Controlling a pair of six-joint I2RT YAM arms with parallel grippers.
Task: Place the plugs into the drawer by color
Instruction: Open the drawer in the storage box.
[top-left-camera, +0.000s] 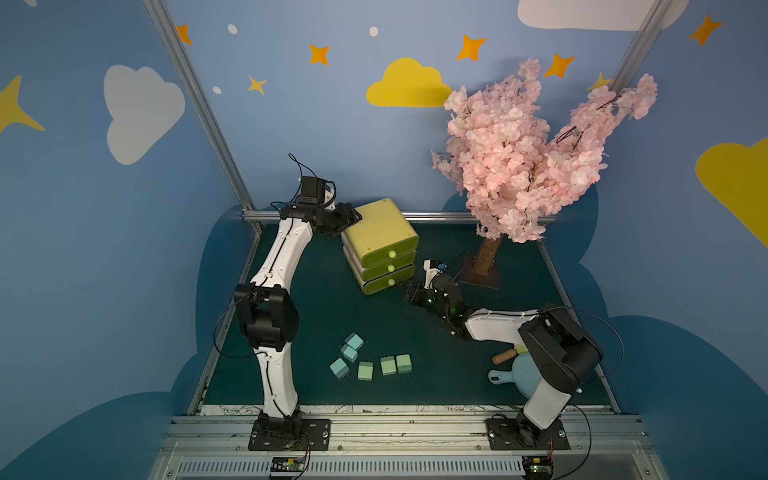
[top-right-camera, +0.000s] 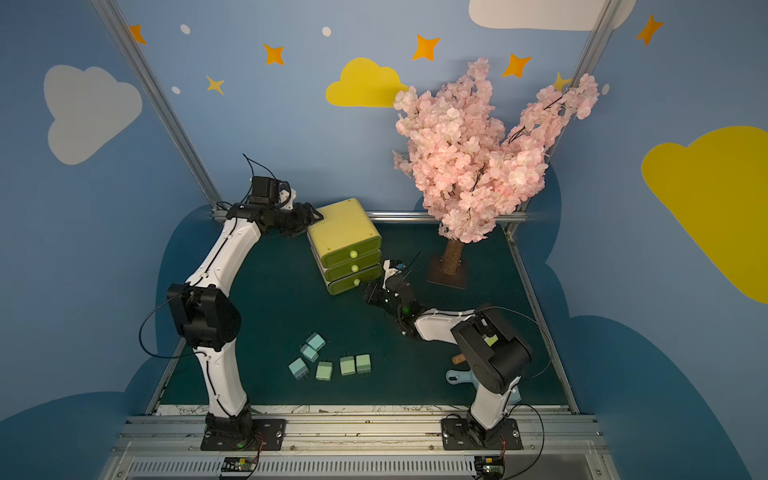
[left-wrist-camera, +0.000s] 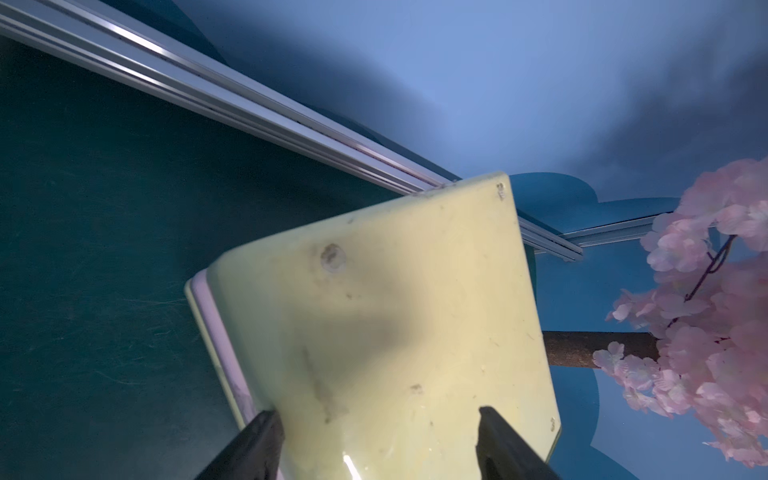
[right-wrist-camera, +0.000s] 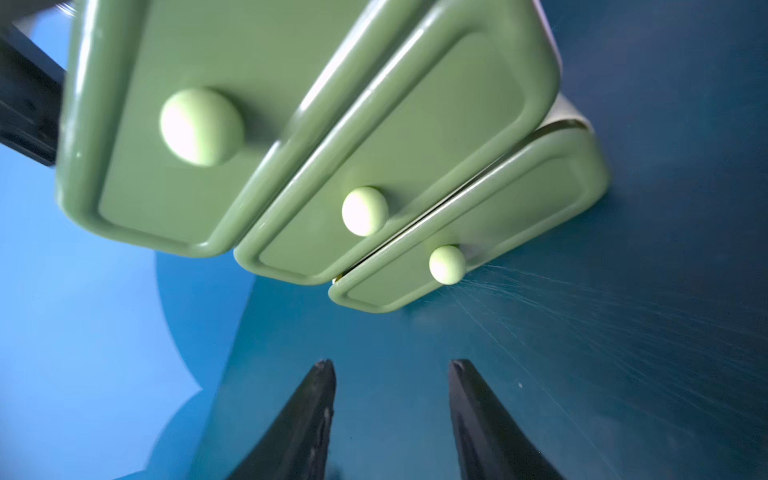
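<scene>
Steadiness looks like the thing to get right here. The drawer (top-left-camera: 380, 232) stands toward the back of the worktop (top-left-camera: 316, 307), well apart from the six plugs (top-left-camera: 365, 370) lying near the front, three light blue and three mint green. The left jaws sit astride its rear top corner; I cannot tell whether they pinch it or only rest there. The right jaws are parted and empty, just short of the bottom knob (right-wrist-camera: 446, 264), whose drawer looks a crack ajar.

I'd close squarely on that knob and pull low and level while the left side braces the unit against skidding or tipping.

The stack stands upright, turned at an angle to the back rail, its fronts facing the right arm. The drawers slide along that same line.
</scene>
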